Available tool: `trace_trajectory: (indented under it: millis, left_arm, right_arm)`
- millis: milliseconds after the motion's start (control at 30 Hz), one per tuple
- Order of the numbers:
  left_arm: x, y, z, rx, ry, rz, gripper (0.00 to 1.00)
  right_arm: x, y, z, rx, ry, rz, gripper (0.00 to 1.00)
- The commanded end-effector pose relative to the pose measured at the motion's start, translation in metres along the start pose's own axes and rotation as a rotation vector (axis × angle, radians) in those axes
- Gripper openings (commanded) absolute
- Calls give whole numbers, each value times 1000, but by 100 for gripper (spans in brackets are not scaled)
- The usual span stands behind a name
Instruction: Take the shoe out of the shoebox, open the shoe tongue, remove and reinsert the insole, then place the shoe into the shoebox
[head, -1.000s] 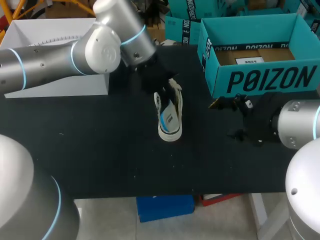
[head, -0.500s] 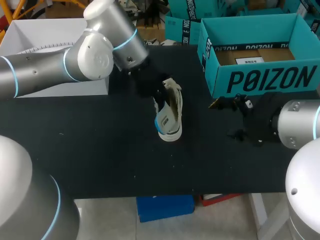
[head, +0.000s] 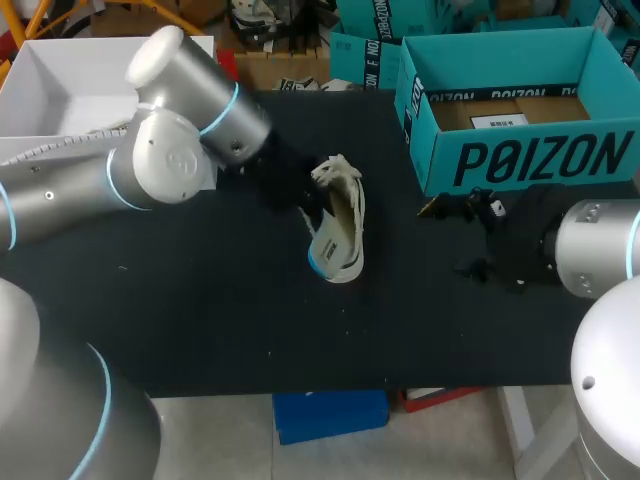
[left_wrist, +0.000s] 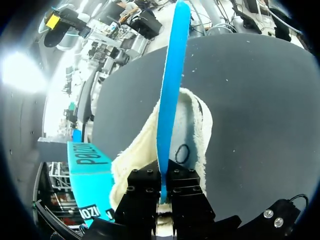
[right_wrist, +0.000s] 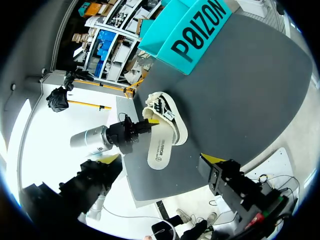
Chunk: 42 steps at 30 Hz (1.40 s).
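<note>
A cream shoe (head: 345, 215) stands upright on the black table (head: 200, 320), left of the teal shoebox (head: 520, 160). Its insole (head: 322, 250), white with a blue edge, sticks partly out of the shoe's opening. My left gripper (head: 297, 200) is beside the shoe's left side. In the left wrist view that gripper (left_wrist: 164, 197) is shut on the blue-edged insole (left_wrist: 171, 95), with the shoe's fleecy lining (left_wrist: 132, 155) right behind it. My right gripper (head: 462, 238) rests open and empty in front of the shoebox, apart from the shoe (right_wrist: 167, 117).
The shoebox is open, with a brown cardboard insert (head: 510, 110) inside. A white box (head: 60, 90) stands at the back left behind my left arm. More teal boxes (head: 365, 55) stand at the table's far edge.
My left arm has drawn back to the left with the insole pinched, lowering it slightly and tilting it. The right arm has not moved.
</note>
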<state>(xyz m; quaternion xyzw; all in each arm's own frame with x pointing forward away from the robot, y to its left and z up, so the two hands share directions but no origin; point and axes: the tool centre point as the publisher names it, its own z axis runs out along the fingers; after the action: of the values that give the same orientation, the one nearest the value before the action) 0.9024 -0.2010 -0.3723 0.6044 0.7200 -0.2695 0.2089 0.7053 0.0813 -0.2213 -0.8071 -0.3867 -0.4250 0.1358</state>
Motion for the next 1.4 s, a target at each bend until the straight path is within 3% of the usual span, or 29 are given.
trace_trajectory:
  millis: [33,200,700,933,1233,1400]
  left_arm:
    - [1,-4,0,-44,-96,11,0]
    - [-4,-1,-2,-59,-133,15,0]
    - [-4,-20,0,13,-210,26,0]
    - [2,-7,3,-3,-187,11,0]
    - [-9,9,-5,-60,-182,42,0]
    - [-6,15,-1,-62,-161,47,0]
  right_arm:
    - [-6,-7,1,-155,12,15,100]
    - [-6,-7,1,-155,12,15,100]
    - [-6,-7,1,-155,12,15,100]
    - [-6,-7,1,-155,12,15,100]
    - [-6,-7,1,-155,12,15,100]
    - [-6,-7,1,-155,12,15,100]
